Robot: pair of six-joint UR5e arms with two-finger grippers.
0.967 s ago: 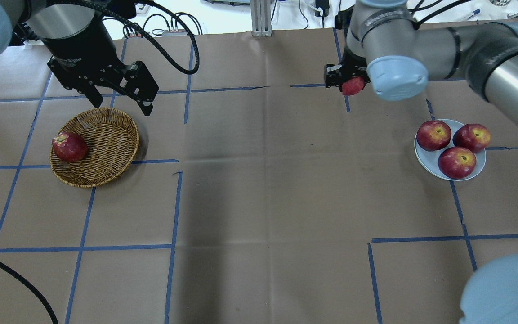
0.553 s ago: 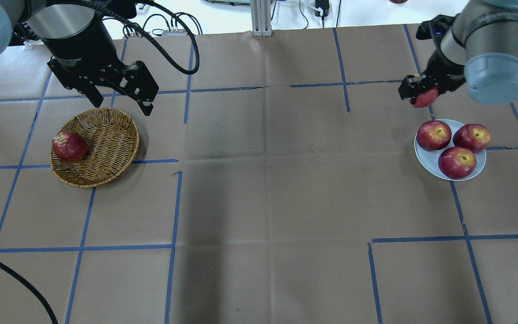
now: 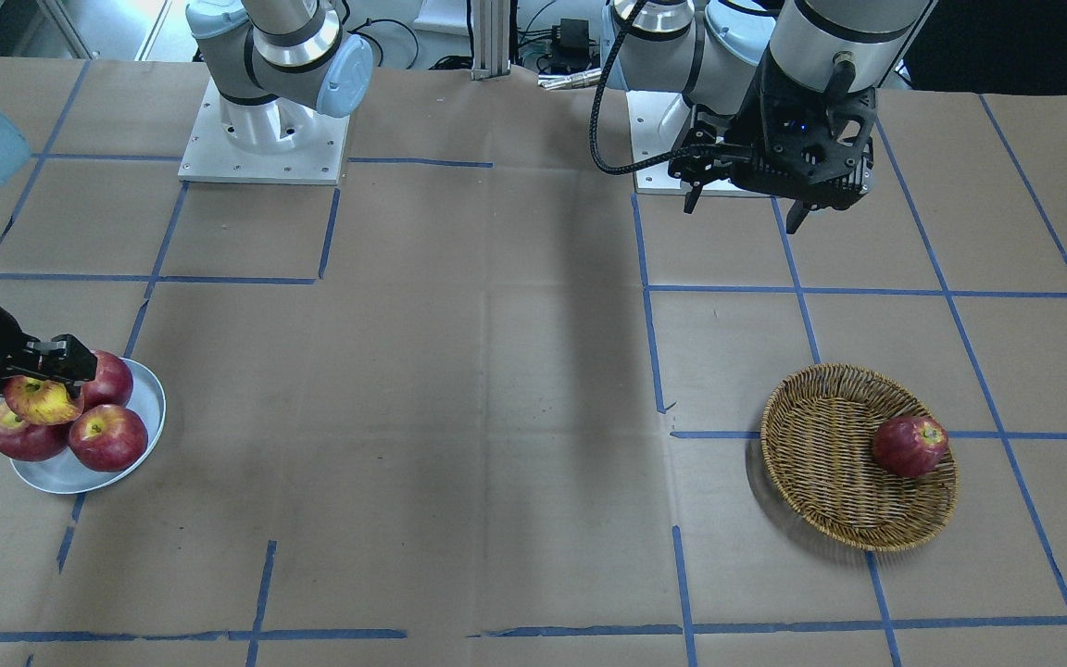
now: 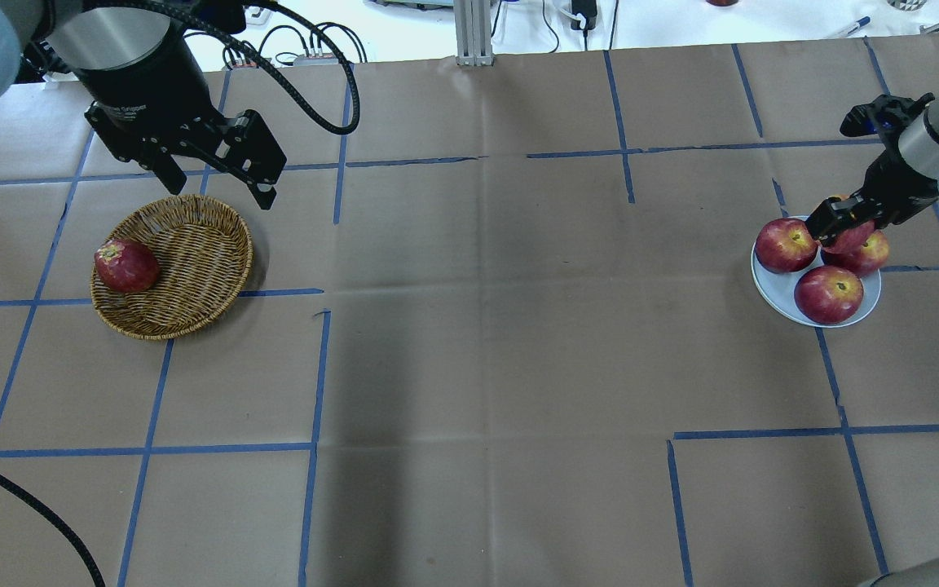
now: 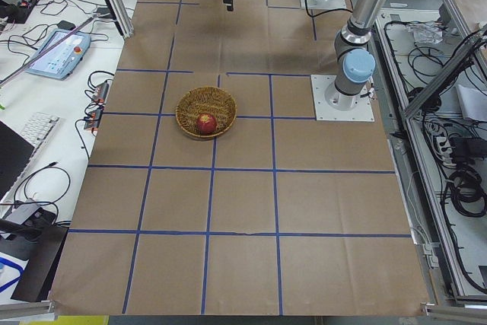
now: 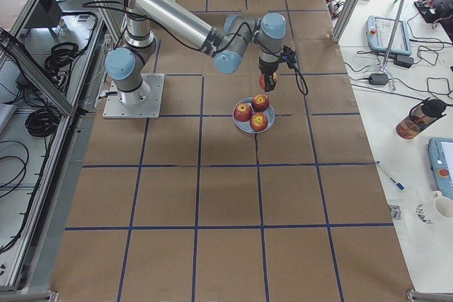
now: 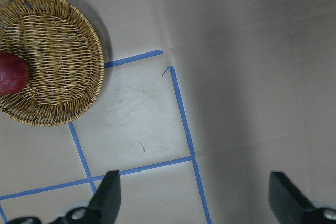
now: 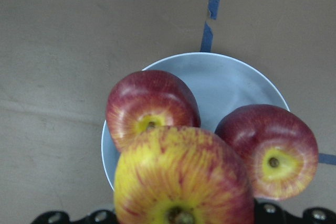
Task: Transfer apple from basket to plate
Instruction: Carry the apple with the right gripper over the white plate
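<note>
The yellow-streaked red apple (image 3: 41, 398) is held in my right gripper (image 4: 843, 225), which is shut on it just above the white plate (image 4: 773, 295). It fills the bottom of the right wrist view (image 8: 181, 182), over the plate (image 8: 231, 85). The wicker basket (image 4: 192, 253) sits at the left with one dark red apple (image 4: 125, 266) in it. My left gripper (image 4: 221, 191) hangs open and empty above the table, just behind the basket. The basket (image 7: 58, 77) shows in the left wrist view.
Three dark red apples (image 4: 828, 293) lie on the plate and take up most of it. Blue tape lines cross the brown paper table cover. The basket (image 3: 830, 463) and plate (image 3: 152, 408) stand far apart at opposite ends of the table.
My right gripper has carried the streaked apple from the far middle of the table rightward and nearer, to above the plate. The left arm has not moved.
</note>
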